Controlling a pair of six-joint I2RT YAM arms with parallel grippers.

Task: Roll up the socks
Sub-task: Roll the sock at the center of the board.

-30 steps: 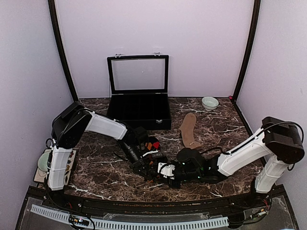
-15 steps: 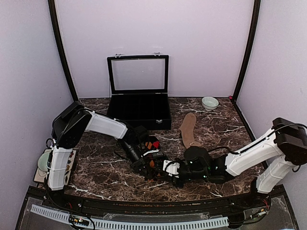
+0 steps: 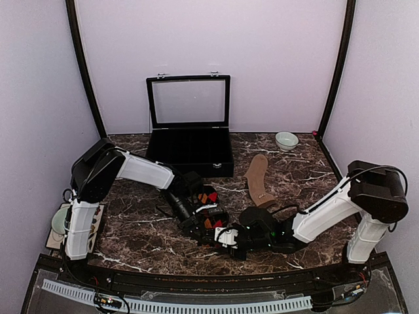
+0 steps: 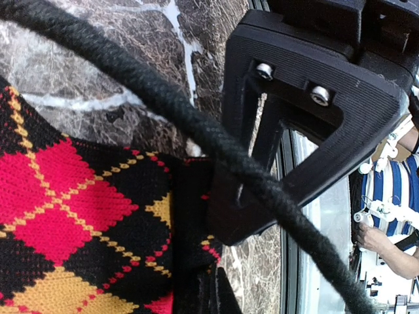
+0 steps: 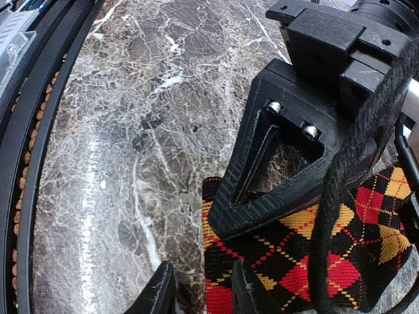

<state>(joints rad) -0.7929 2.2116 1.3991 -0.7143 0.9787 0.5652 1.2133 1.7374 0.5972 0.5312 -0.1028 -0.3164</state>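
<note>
Start at the near edge, where your two pincers meet tip to tip. Your left pincer (image 4: 221,227) is clamped shut on the hem of the argyle sock (image 4: 65,216); its wrist view shows the fabric bunched right under the black finger. Your right pincer (image 5: 200,294) faces it from the other side with jaws partly apart. The sock's edge lies just inside that gap, against the right-hand finger, and bare marble table (image 5: 98,163) shows beside the other finger, so it reads as not pinching anything.

What the next move turns on, as I judge it: the sock lies ahead and to the left of your right pincer, and its long axis runs away from both pincers toward the back, under the left forearm. The right pincer would need to shift a little sideways onto the fabric before it closes and starts a roll.

The right wrist view shows the hem and that gap clearly. The top view does not, because the arms cover most of the sock there. Only the top view shows the rest.

The tan sock (image 3: 257,176) lies flat, beyond your right pincer and close to it, lengthwise front to back. Further back stand an open black case (image 3: 190,167) and a small bowl (image 3: 286,140).
</note>
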